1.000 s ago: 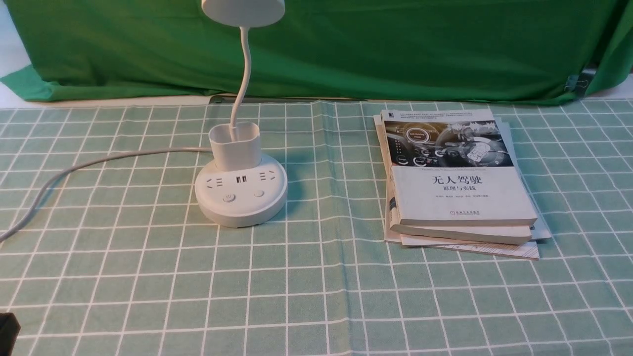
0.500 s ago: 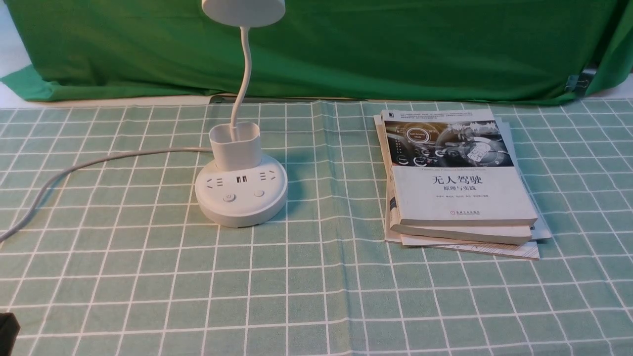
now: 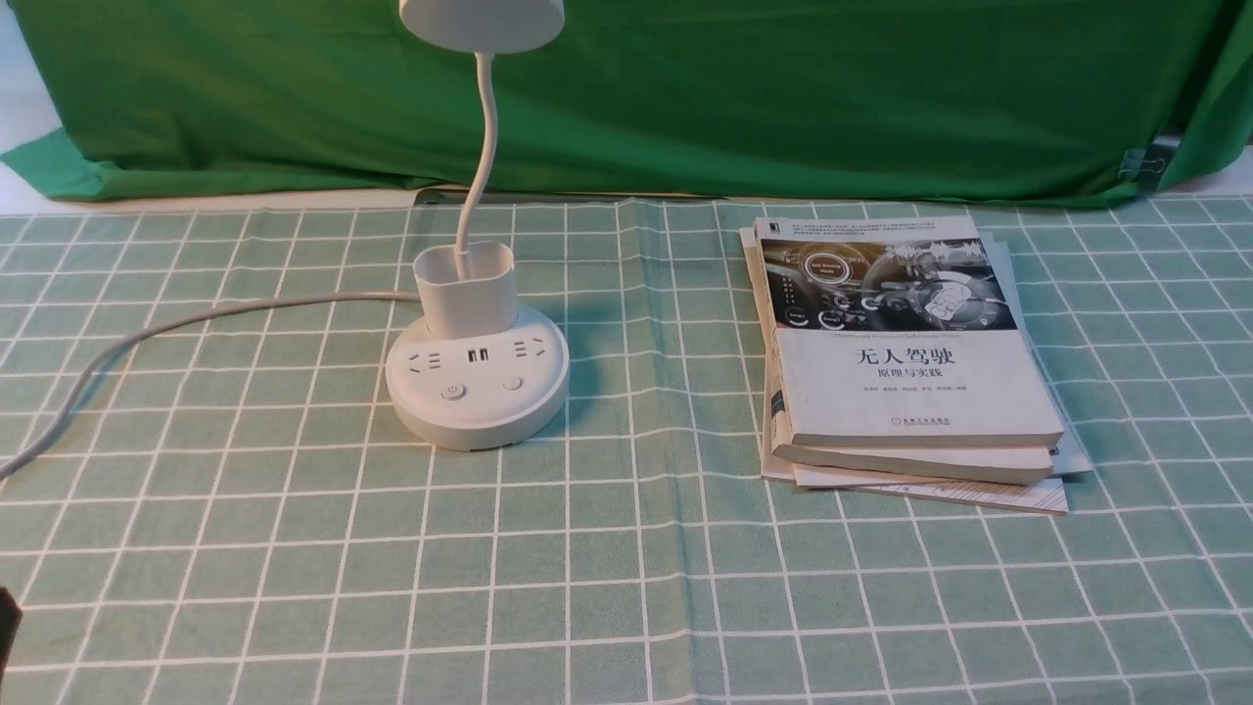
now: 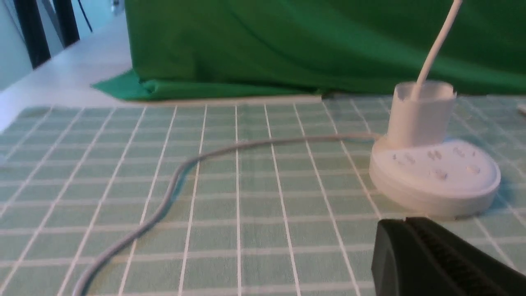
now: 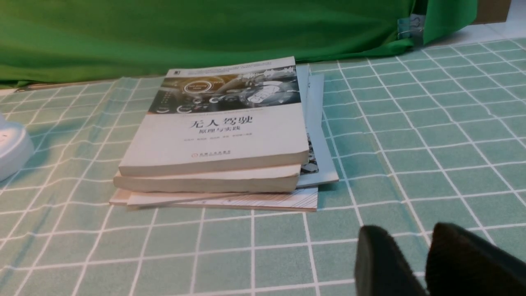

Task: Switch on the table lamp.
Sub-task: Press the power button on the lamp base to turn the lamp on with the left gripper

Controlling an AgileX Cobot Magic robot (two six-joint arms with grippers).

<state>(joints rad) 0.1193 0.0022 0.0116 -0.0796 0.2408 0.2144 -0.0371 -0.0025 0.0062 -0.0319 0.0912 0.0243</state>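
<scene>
the table lamp [image 4: 434, 176] sits on the green checked cloth [image 4: 246, 205]. its grey cord [image 4: 172, 193] curls away across the cloth. the left gripper [image 4: 404, 224], black, is well short of the lamp's round base, tips pressed together.

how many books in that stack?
3, maybe more: the top book, a second book right under it, and a thinner bottom one. A loose booklet pokes out on the robot's right; more may be hidden between.
</scene>
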